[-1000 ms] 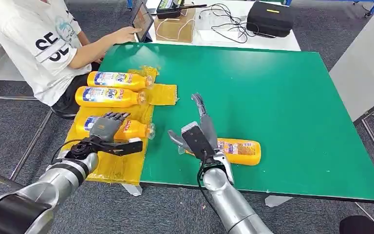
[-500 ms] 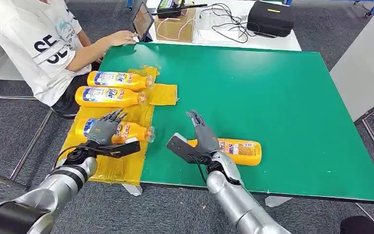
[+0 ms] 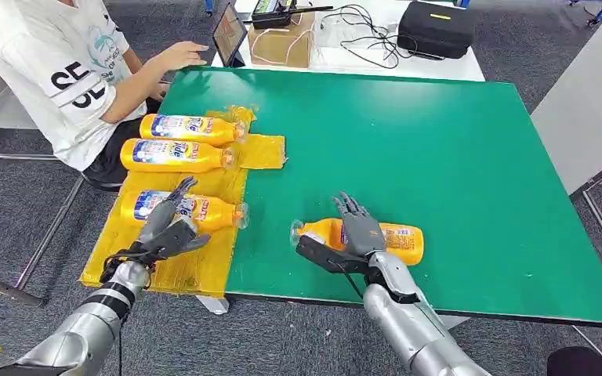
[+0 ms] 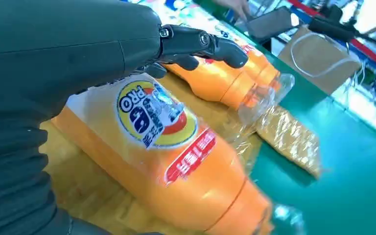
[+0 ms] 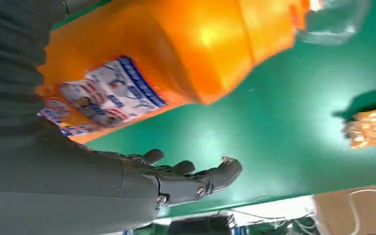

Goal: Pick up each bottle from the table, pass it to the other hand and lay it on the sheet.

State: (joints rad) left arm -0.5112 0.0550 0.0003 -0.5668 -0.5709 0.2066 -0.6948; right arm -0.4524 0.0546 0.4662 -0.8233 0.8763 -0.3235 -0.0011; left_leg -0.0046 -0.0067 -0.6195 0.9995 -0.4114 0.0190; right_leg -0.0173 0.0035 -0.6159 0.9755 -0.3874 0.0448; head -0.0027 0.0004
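Observation:
Three orange bottles lie on the yellow sheet [image 3: 196, 266] at the table's left: a far one [image 3: 192, 129], a middle one [image 3: 176, 155] and a near one [image 3: 204, 210]. My left hand [image 3: 165, 229] hovers just over the near one's label end, fingers straight and apart, holding nothing. In the left wrist view that bottle [image 4: 176, 161] lies under my fingers [image 4: 200, 41]. Another orange bottle [image 3: 396, 241] lies on the green table [image 3: 407, 141], cap toward the sheet. My right hand [image 3: 357, 235] is spread above it. The right wrist view shows its fingers [image 5: 191, 178] clear of the bottle [image 5: 176, 54].
A person in a white T-shirt [image 3: 55, 70] sits at the far left corner, a hand by a tablet [image 3: 230, 31]. Behind the green table stand a cardboard box [image 3: 282, 43], cables and a black case [image 3: 435, 30]. A white tabletop [image 3: 588, 102] is at right.
My right hand has swung to the right and lowered over the bottle on the table. My left hand has risen a little, still over the near bottle on the sheet.

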